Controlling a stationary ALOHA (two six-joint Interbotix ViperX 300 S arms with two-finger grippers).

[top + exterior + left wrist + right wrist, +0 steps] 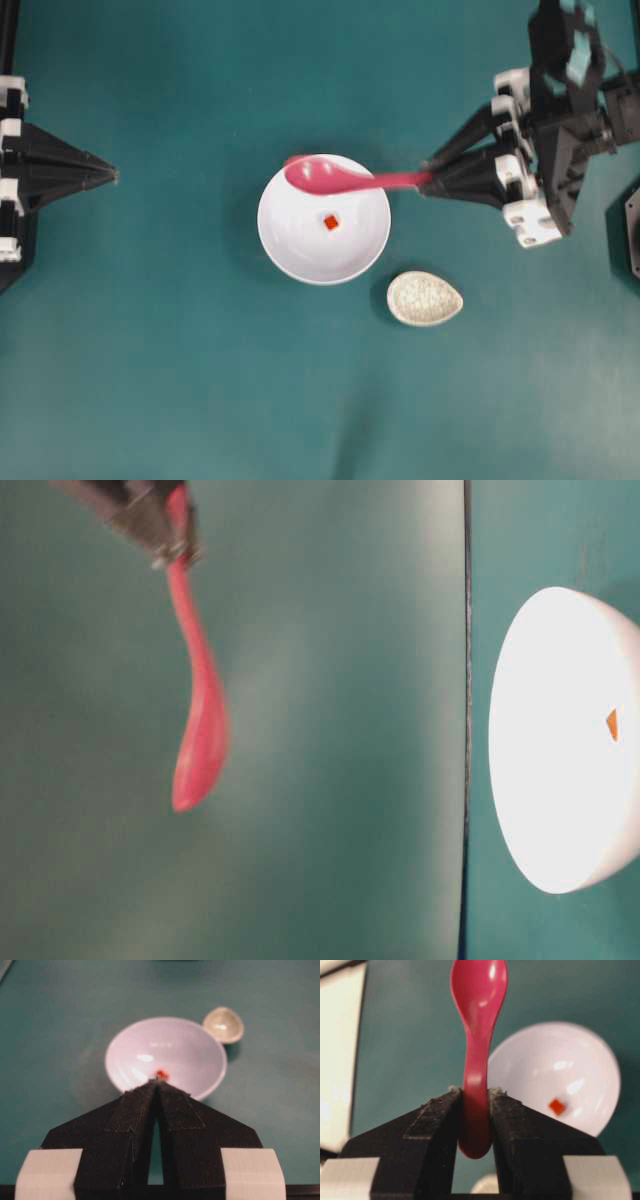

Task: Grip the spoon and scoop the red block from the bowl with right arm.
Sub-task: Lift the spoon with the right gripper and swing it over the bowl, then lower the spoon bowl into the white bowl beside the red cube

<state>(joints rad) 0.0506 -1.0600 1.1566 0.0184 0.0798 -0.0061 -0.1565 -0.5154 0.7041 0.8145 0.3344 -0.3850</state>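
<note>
The spoon [335, 177] is clamped by its handle between the fingertips of the right gripper [428, 183], with the two black fingers pressed against either side of the pink-red handle, as is seen plainly in the right wrist view, where the handle's end pokes back between the fingers [437, 1125] and the scoop stands out ahead of the gripper. In the overhead view the spoon is held out level from the gripper tip, its scoop lying over the far rim of the bowl [290, 250]; in the table-level view the spoon [200, 715] is shown lifted well clear of the surface, apart from the bowl [545, 810]. The red block [331, 222] is seen resting on the bowl's floor, ahead of the right gripper and off to one side of the spoon's line, untouched by the scoop. A small speckled egg-shaped dish [425, 298] is set on the green table [150, 380] just beside the bowl, on the side nearer the right gripper. The left gripper [112, 175] is kept well apart from the bowl, pointed toward it, its fingers [137, 1110] brought together at the tips with nothing held between them.
</note>
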